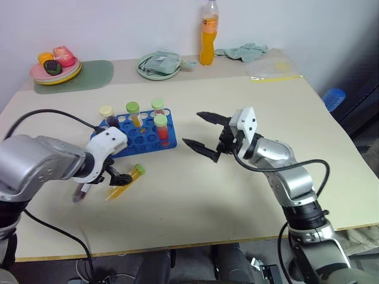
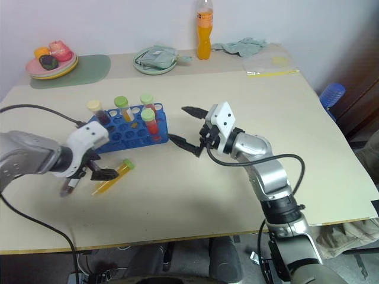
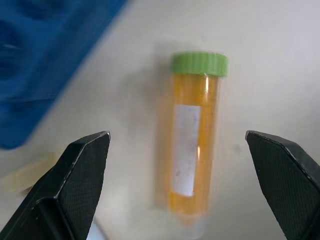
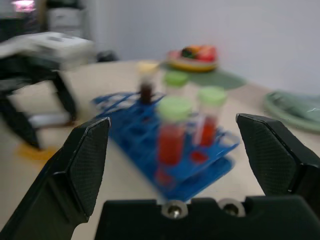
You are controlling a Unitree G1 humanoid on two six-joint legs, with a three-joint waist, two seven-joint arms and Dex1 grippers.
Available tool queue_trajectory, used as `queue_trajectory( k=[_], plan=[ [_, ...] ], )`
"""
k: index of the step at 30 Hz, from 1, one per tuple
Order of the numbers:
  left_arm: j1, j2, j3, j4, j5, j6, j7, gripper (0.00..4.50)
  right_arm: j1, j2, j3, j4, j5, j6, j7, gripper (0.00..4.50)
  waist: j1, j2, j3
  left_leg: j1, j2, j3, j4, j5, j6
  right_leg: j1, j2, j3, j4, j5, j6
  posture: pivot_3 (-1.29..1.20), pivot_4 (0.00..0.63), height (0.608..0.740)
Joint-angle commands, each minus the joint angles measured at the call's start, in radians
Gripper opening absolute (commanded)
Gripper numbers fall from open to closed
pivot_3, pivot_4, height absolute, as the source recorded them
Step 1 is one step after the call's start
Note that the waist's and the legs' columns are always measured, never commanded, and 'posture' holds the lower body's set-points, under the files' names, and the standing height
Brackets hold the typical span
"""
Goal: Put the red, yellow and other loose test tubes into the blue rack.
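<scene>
The blue rack (image 1: 142, 137) stands left of the table's middle with several capped tubes upright in it: a dark one (image 1: 108, 116), a yellow one (image 1: 134, 113) and two red ones (image 1: 160, 127). A loose yellow tube (image 3: 192, 150) with a green cap lies on the table just in front of the rack. My left gripper (image 1: 120, 177) hangs open above that tube, pointing down, one finger on each side and apart from it. A small purplish thing (image 1: 79, 191) lies partly under my left wrist. My right gripper (image 1: 191, 128) is open and empty, level, pointing at the rack's right end.
An orange drink bottle (image 1: 208, 35), a green plate (image 1: 143, 68) with a cloth on it, and a plate of toy food (image 1: 41, 76) on a green mat stand along the far edge. A cloth (image 1: 246, 52) and a plastic bag (image 1: 269, 68) lie far right. A black cable (image 1: 53, 113) runs behind my left arm.
</scene>
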Motion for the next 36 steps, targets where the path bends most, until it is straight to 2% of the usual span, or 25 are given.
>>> queue_trajectory(
  k=[1, 4, 7, 11, 15, 16, 18, 20, 24, 27, 28, 31, 36],
  plan=[
    [-0.063, 0.008, -0.119, 0.036, 0.058, -0.059, -0.065, 4.5, 0.02, -0.014, 0.027, -0.089, 0.021, 0.017, 0.03, 4.46, 0.002, 0.0, 0.0, 0.0, 0.0, 0.0, 0.0, 0.0, 0.0, 0.0, 0.0, 0.0, 0.0, 0.0, 0.0, 0.0, 0.15, 0.74],
    [-0.097, 0.002, -0.225, 0.106, 0.131, -0.13, -0.113, 4.5, 0.036, -0.015, 0.036, -0.117, 0.019, 0.032, 0.024, 4.46, 0.004, 0.0, 0.0, 0.0, 0.0, 0.0, 0.001, 0.0, 0.0, 0.0, 0.0, 0.0, 0.0, 0.0, 0.0, 0.0, 0.15, 0.74],
    [-0.12, -0.008, -0.269, 0.135, 0.161, -0.165, -0.165, 4.5, 0.049, -0.012, 0.035, -0.133, 0.017, 0.041, 0.008, 4.46, 0.004, 0.0, 0.0, -0.001, 0.0, 0.0, 0.001, 0.0, 0.0, 0.0, 0.0, 0.0, 0.0, 0.0, 0.0, 0.0, 0.15, 0.74],
    [-0.126, -0.006, -0.292, 0.134, 0.2, -0.196, -0.21, 3.23, 0.062, -0.01, 0.041, -0.144, 0.009, 0.043, -0.005, 4.5, 0.005, -0.001, 0.0, -0.001, 0.0, 0.0, 0.001, 0.0, 0.0, 0.0, 0.0, 0.0, 0.0, 0.0, 0.0, 0.0, 0.15, 0.74],
    [-0.109, 0.008, -0.271, 0.116, 0.218, -0.211, -0.241, 1.26, 0.064, -0.005, 0.049, -0.151, 0.009, 0.049, -0.014, 4.5, 0.005, -0.001, 0.0, -0.001, 0.0, 0.0, 0.002, 0.0, 0.0, 0.0, 0.0, 0.0, 0.0, 0.0, 0.0, 0.0, 0.15, 0.74],
    [-0.101, 0.017, -0.262, 0.104, 0.219, -0.221, -0.252, 0.89, 0.064, -0.005, 0.051, -0.151, 0.009, 0.049, -0.014, 4.5, 0.004, -0.001, 0.0, -0.001, 0.0, 0.0, 0.002, 0.0, 0.0, 0.0, 0.0, 0.0, 0.0, 0.0, 0.0, 0.0, 0.15, 0.74],
    [-0.065, 0.049, -0.216, 0.068, 0.205, -0.256, -0.285, 0.8, 0.065, -0.007, 0.053, -0.153, 0.01, 0.05, -0.013, 4.5, 0.001, -0.001, 0.0, -0.001, 0.0, 0.0, 0.001, 0.0, 0.0, 0.0, 0.0, 0.0, 0.0, 0.0, 0.0, 0.0, 0.15, 0.74],
    [0.01, 0.07, -0.097, 0.041, 0.179, -0.311, -0.294, 0.8, 0.065, -0.01, 0.051, -0.153, 0.012, 0.053, -0.012, 4.5, -0.001, -0.001, 0.0, -0.001, 0.0, 0.0, 0.001, 0.0, 0.0, 0.0, 0.0, 0.0, 0.0, 0.0, 0.0, 0.0, 0.15, 0.74],
    [0.378, -0.041, 0.401, -0.057, 0.173, -0.706, -0.275, 0.8, 0.085, -0.023, 0.035, -0.156, 0.017, 0.063, -0.014, 4.5, 0.003, -0.001, 0.0, -0.001, 0.002, -0.002, 0.001, 0.0, 0.0, -0.001, 0.0, 0.002, 0.0, 0.0, 0.0, 0.0, 0.15, 0.74],
    [0.563, -0.149, 0.595, -0.153, 0.147, -0.779, -0.242, 0.8, 0.105, -0.028, 0.028, -0.153, 0.02, 0.063, -0.016, 4.5, 0.004, 0.0, 0.0, -0.001, 0.004, -0.001, 0.001, 0.0, 0.001, -0.001, -0.001, 0.003, -0.002, 0.0, 0.0, 0.0, 0.15, 0.74],
    [0.586, -0.253, 0.657, -0.169, 0.106, -0.799, -0.171, 0.8, 0.109, -0.022, 0.028, -0.146, 0.02, 0.062, -0.021, 4.5, 0.009, 0.0, 0.0, -0.001, 0.005, -0.001, 0.001, 0.0, 0.001, -0.001, -0.001, 0.003, -0.003, 0.0, 0.0, 0.0, 0.15, 0.74],
    [0.585, -0.496, 0.717, -0.202, 0.098, -0.877, 0.025, 0.8, 0.106, 0.0, 0.026, -0.122, 0.018, 0.056, -0.041, 4.5, 0.032, -0.002, 0.0, 0.0, 0.004, -0.001, 0.003, -0.001, 0.001, 0.002, -0.002, 0.002, -0.004, 0.001, 0.0, 0.0, 0.15, 0.74],
    [0.523, -0.773, 0.569, -0.193, 0.383, -1.149, 0.334, 0.8, 0.094, 0.037, 0.04, -0.087, 0.002, 0.041, -0.056, 4.5, 0.05, -0.004, -0.001, 0.0, -0.001, -0.003, 0.005, -0.001, 0.001, 0.005, -0.002, 0.0, -0.005, 0.002, 0.001, 0.0, 0.15, 0.74]
  ],
)
